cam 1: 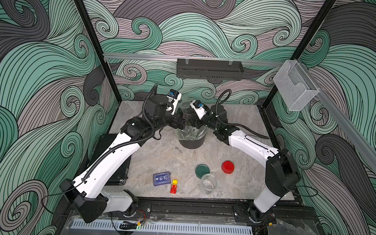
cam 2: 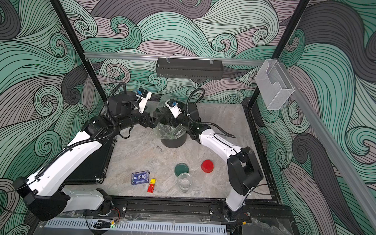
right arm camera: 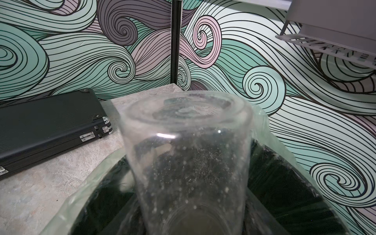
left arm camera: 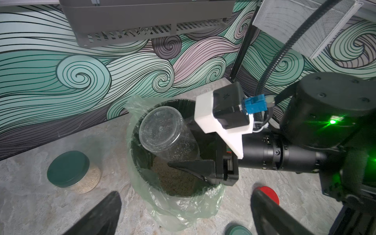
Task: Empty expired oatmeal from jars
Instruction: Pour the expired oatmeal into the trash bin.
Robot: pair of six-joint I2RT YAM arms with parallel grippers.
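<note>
Nearest lie a toy car and a card box, with an empty jar upright to their right. Just beyond it is a green lid, and a red lid lies further right. Farther back stands the bin with oatmeal heaped inside. The right gripper is clamped on a tilted jar, mouth down in the bin. The left gripper gapes wide and holds nothing. A lidded jar of oatmeal stands near the bin.
</note>
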